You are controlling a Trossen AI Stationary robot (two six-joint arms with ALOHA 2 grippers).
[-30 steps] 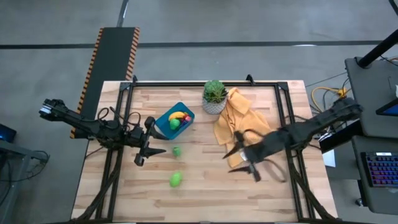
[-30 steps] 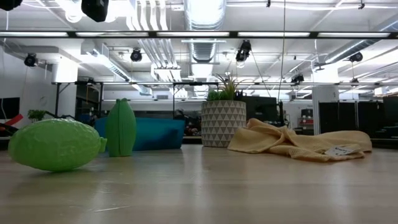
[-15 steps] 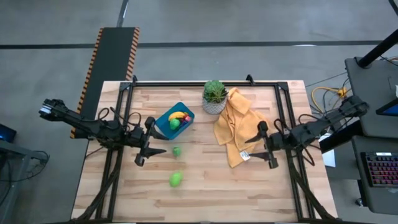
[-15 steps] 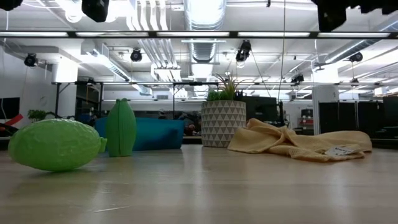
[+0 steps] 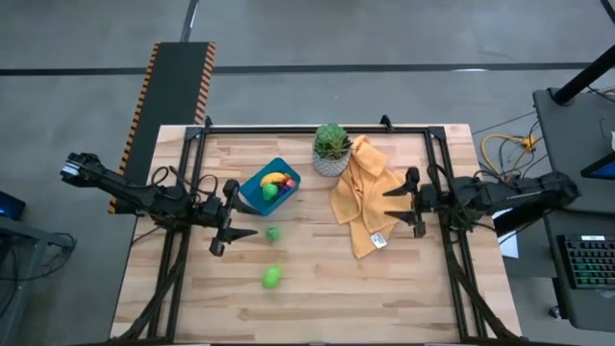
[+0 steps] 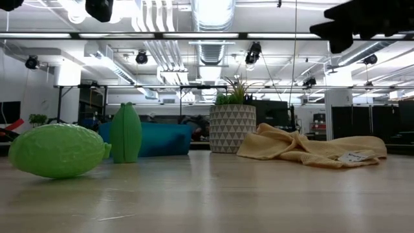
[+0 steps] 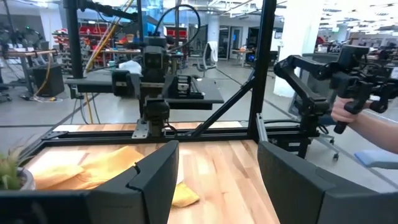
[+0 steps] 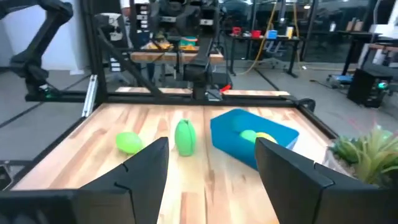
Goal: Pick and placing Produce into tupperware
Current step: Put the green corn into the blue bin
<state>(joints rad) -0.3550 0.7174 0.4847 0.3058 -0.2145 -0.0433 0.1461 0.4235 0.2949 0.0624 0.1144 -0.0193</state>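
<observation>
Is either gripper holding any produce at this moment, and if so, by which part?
Nothing is held. The left gripper and right gripper are both open and empty; two green pieces lie loose on the table.
</observation>
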